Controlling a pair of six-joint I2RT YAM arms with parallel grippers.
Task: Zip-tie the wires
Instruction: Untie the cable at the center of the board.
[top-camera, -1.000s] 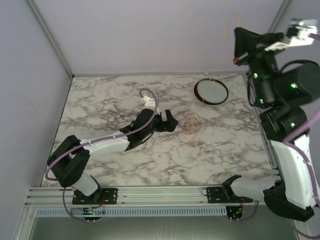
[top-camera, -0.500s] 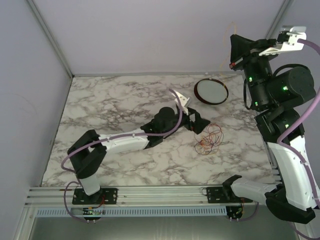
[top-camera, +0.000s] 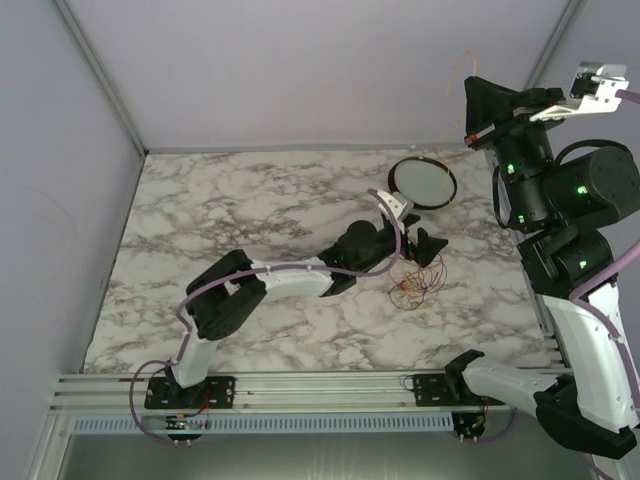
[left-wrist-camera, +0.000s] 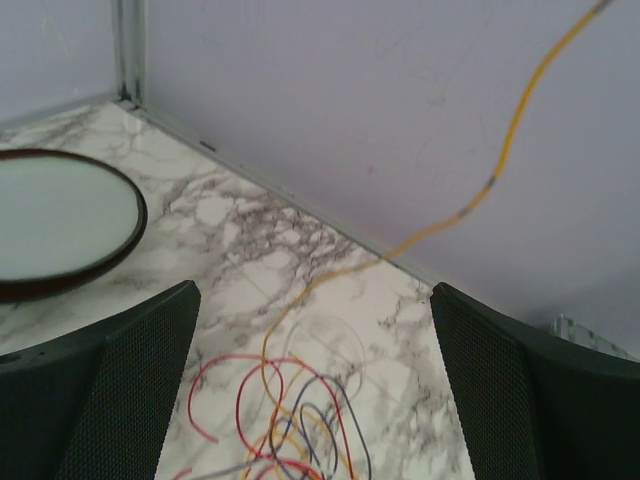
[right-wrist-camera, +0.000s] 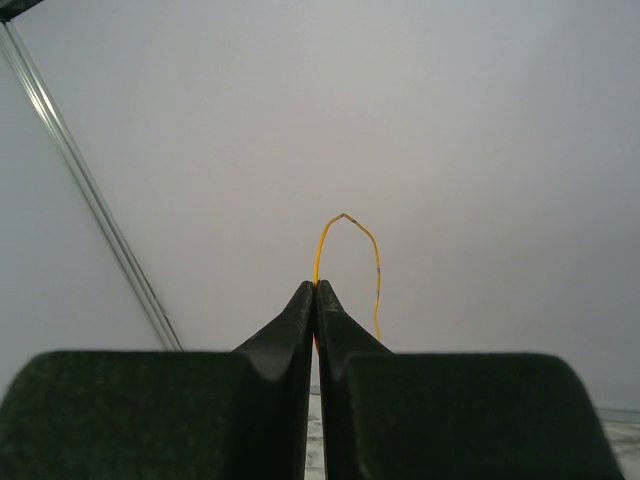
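Right now the left gripper (left-wrist-camera: 312, 300) hangs low over the marble table (top-camera: 230, 200) with its 2 fingers spread wide and nothing between them. The bunch of wires (left-wrist-camera: 290, 425) lies in loose red, orange and dark loops on the marble just ahead of that gap. It is close to the dark-rimmed round dish (left-wrist-camera: 138, 215) but apart from it. From the bunch, 1 yellow-orange strand (left-wrist-camera: 505, 150) climbs up and to the right. It ends at the right gripper (right-wrist-camera: 316, 300), which is raised high over the far right corner, its fingers pressed together on the strand, with a short loop of wire showing past the tips. The step in hand looks like gathering the loose loops into 1 bundle. To do that well, the left gripper should probably descend where the loops cross most densely, so that closing takes in all the colours rather than 2 or 3. Strands this fine can slip past the pads or spring sideways, so a slow, centred close seems wise. The right pinch should hold steady, since a harder pull could drag the bunch out of reach. No zip tie shows in any view.
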